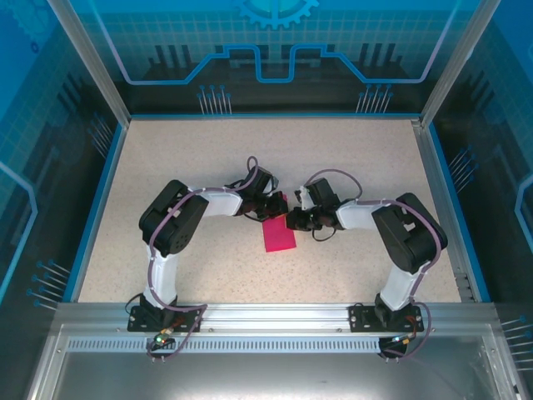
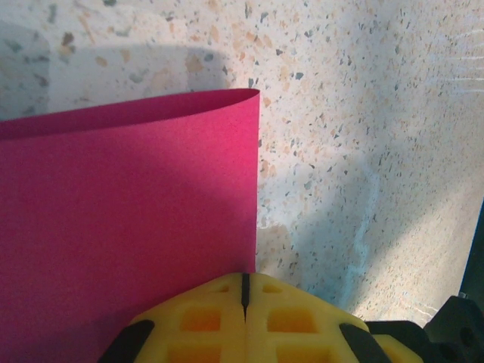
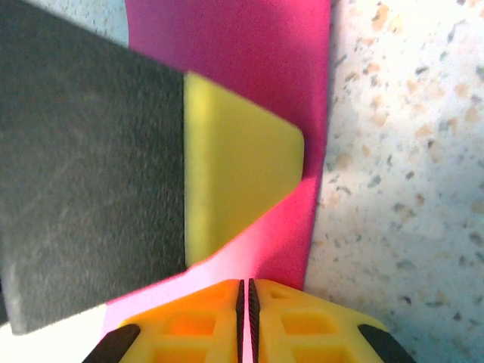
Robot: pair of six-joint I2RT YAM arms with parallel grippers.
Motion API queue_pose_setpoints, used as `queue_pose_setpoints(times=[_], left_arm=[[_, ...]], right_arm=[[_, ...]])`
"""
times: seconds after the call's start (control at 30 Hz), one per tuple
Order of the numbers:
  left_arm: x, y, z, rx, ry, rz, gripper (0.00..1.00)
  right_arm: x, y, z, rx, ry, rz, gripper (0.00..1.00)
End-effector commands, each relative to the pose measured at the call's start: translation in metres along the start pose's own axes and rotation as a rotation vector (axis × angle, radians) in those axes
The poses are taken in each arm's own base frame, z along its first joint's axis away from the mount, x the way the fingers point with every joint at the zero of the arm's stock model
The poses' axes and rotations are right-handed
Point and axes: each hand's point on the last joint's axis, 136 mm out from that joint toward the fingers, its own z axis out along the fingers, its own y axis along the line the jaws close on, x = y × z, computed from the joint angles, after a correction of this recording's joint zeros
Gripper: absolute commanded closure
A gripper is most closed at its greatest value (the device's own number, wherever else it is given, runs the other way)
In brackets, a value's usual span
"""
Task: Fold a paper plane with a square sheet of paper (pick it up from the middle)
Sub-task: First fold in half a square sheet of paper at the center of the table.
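Snugly, paper [image 2: 128, 227] (curled) in left claw [image 2: 244, 286], right claw [image 3: 245, 291] slightly open

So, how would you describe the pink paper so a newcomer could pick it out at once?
Start from the speckled beige table inside the blue-walled enclosure, where two black robot arms reach toward each other. Between the left gripper and the right gripper lies a magenta-pink sheet of thin paper, curved over on itself. It is the only vivid thing lying on the tabletop.
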Motion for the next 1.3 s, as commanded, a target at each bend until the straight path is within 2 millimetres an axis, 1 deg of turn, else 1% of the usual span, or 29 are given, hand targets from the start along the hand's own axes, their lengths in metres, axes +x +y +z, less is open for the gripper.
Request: queue_pose_setpoints(times=[0.0,0.27,0.37,0.4,0.47,0.57,0.63,0.7,0.77,0.87,0.93,1.03,1.13,1.2,1.27], left_arm=[[0.024,0.048,0.002,-0.148,0.061,-0.097,1.0],[0.024,0.049,0.002,-0.152,0.062,-0.098,1.0],[0.024,0.047,0.002,-0.145,0.062,-0.089,1.0],[0.023,0.047,0.001,-0.144,0.062,-0.088,1.0],[0.023,0.045,0.001,-0.137,0.065,-0.08,1.0],[0.023,0.04,0.001,-0.126,0.069,-0.071,1.0],[0.022,0.038,0.0,-0.119,0.07,-0.066,1.0],[0.022,0.035,-0.001,-0.11,0.069,-0.06,1.0],[0.021,0.032,-0.001,-0.105,0.071,-0.057,1.0],[0.02,0.027,-0.001,-0.088,0.074,-0.053,1.0],[0.02,0.023,-0.001,-0.077,0.077,-0.05,1.0],[0.018,0.011,-0.003,-0.044,0.084,-0.059,1.0],[0.01,-0.014,-0.009,0.014,0.076,-0.041,1.0],[0.005,-0.026,-0.012,0.038,0.067,-0.026,1.0],[0.004,-0.032,-0.01,0.06,0.069,-0.025,1.0]], right_arm=[[0.057,-0.008,-0.005,0.023,0.177,0.003,0.87],[0.095,-0.002,-0.026,-0.025,0.247,-0.014,0.86],[0.1,-0.002,-0.033,-0.019,0.248,-0.023,0.86],[0.099,-0.001,-0.035,-0.019,0.239,-0.027,0.86],[0.088,0.004,-0.042,-0.019,0.192,-0.037,0.86],[0.059,0.014,-0.053,-0.018,0.08,-0.039,0.86],[0.043,0.019,-0.056,-0.028,0.025,-0.036,0.86],[0.032,0.022,-0.056,-0.031,-0.002,-0.031,0.85],[0.025,0.025,-0.049,-0.041,0.008,-0.029,0.85],[0.02,0.03,-0.036,-0.07,0.036,-0.023,0.86],[0.019,0.028,-0.027,-0.069,0.051,-0.014,0.86],[0.025,0.013,-0.017,-0.024,0.075,0.015,0.87],[0.033,-0.007,-0.013,0.032,0.088,0.041,0.87],[0.038,-0.013,-0.011,0.038,0.104,0.049,0.87],[0.042,-0.017,-0.011,0.048,0.121,0.053,0.87]])
